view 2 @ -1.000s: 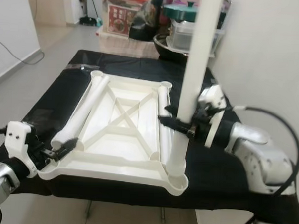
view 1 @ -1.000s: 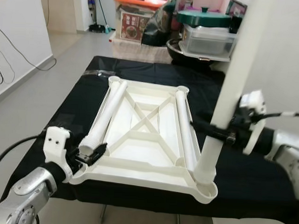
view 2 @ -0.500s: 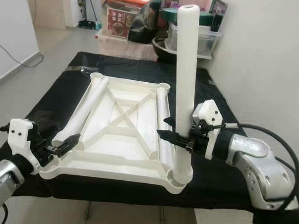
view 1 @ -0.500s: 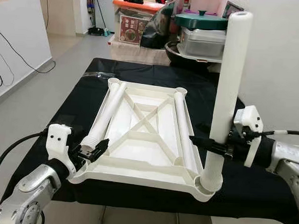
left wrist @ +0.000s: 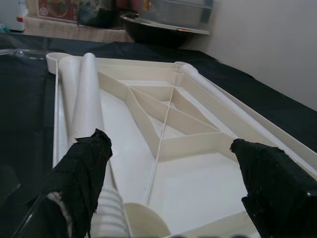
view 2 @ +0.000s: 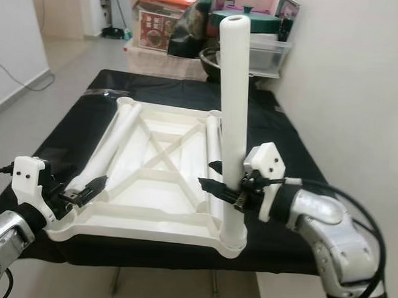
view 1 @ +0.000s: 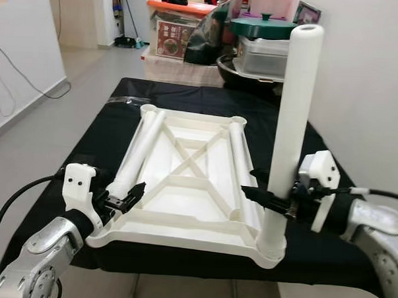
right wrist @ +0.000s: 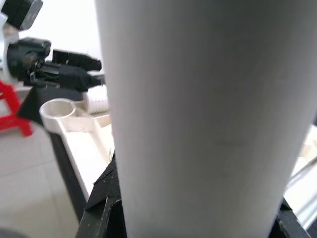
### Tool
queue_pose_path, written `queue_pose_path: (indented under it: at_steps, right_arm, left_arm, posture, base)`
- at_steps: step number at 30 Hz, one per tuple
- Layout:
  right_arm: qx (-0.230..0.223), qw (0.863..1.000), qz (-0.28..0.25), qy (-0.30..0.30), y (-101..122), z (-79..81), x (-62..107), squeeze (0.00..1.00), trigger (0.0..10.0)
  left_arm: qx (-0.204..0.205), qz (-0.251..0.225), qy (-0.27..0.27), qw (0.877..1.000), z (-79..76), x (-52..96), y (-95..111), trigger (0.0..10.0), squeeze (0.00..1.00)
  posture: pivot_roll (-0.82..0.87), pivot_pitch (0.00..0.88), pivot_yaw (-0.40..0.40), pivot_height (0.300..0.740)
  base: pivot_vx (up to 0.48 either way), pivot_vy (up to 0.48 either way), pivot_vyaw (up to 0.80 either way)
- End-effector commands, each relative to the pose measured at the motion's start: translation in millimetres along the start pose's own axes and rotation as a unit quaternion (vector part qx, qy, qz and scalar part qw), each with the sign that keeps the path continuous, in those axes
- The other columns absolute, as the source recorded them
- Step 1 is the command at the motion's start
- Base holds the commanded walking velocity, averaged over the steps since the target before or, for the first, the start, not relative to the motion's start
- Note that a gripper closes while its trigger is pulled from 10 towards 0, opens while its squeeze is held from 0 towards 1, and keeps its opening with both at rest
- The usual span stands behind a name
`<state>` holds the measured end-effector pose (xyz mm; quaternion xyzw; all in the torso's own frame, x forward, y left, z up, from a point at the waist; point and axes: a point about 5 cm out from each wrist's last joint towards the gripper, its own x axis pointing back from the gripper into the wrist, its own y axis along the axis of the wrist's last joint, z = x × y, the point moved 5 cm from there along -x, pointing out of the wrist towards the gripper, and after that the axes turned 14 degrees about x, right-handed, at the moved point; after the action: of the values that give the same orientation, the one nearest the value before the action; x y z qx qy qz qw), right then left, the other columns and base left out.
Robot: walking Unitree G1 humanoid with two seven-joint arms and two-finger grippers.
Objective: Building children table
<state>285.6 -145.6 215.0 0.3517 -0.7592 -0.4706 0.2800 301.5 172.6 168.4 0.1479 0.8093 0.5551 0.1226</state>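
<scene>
Black-covered bench [view 1: 327, 240] carries the white tabletop [view 1: 184, 181], lying upside down with ribs showing. One white leg [view 1: 291, 126] stands upright in the near right corner socket; right gripper [view 1: 268, 199] has its fingers closed around the leg low down. Three more legs lie flat inside the tabletop, two along the left side [view 1: 136, 153], one along the right [view 1: 241, 170]. Left gripper [view 1: 121, 202] sits at the near left corner, fingers spread apart, holding nothing.

White walls [view 1: 366, 97], pale tiled floor [view 1: 48, 126], black-covered table [view 1: 121, 119], cluttered storage boxes [view 1: 174, 29] behind.
</scene>
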Motion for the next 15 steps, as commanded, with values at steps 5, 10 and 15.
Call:
queue_pose_path:
  at_steps: [5, 10, 15]
  right_arm:
    - [-0.041, 0.999, 0.017, 0.021, -18.5, 20.0, -8.9, 0.0, 0.0]
    - [-0.078, 0.997, 0.019, -0.019, -30.3, 19.4, -9.5, 0.0, 0.0]
    - [-0.124, 0.99, 0.023, -0.058, -42.1, 24.5, -13.7, 0.0, 0.0]
  left_arm:
    - [0.008, 0.007, 0.008, 1.0, 2.2, -1.8, -4.6, 10.0, 0.0]
    - [0.011, 0.006, 0.025, 1.0, 7.5, -1.2, -5.7, 10.0, 0.0]
    - [0.012, 0.009, 0.043, 0.999, 13.4, 0.2, -8.4, 10.0, 0.0]
  posture:
    - [0.03, 0.0, -0.078, 0.74]
    - [0.04, 0.0, -0.082, 0.74]
    - [0.04, 0.0, -0.08, 0.74]
  base:
    - [0.0, 0.0, 0.0]
    - [0.0, 0.0, 0.0]
    - [0.0, 0.0, 0.0]
